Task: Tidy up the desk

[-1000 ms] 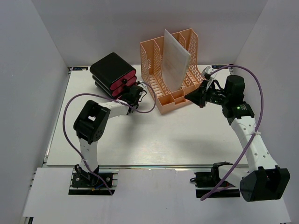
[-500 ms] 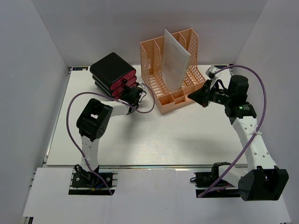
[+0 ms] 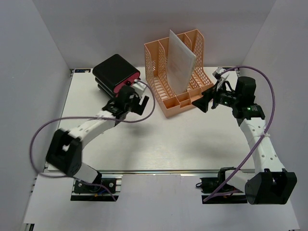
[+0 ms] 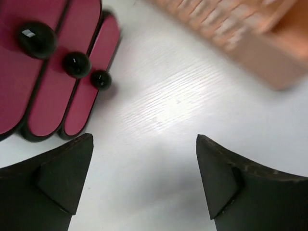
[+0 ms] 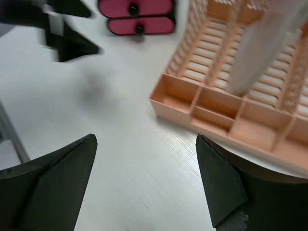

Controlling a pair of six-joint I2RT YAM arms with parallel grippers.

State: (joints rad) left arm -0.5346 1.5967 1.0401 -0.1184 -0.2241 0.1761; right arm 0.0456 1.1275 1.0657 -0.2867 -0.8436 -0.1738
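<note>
The desk [image 3: 159,144] is a white tabletop with metal rail edges. At its back left stands a black drawer box [image 3: 114,73] with pink drawer fronts [image 4: 45,82] and black knobs. My left gripper [image 3: 135,97] hovers just in front of the box, open, with only bare desk between its fingers [image 4: 55,178]. At the back centre stands an orange file organizer [image 3: 178,77] holding an upright white sheet [image 3: 180,57]. My right gripper [image 3: 201,100] hangs by the organizer's front right corner, open and empty, its fingers [image 5: 231,183] wide apart.
Grey walls enclose the desk on three sides. Purple cables loop off both arms over the desk. In the right wrist view the organizer's low front compartments [image 5: 216,108] lie just ahead, and the left gripper [image 5: 65,36] shows at upper left.
Both grippers have opened. The left arm has stretched out low across the desk, its gripper rising in front of the drawer box. The right gripper has barely shifted beside the organizer.
</note>
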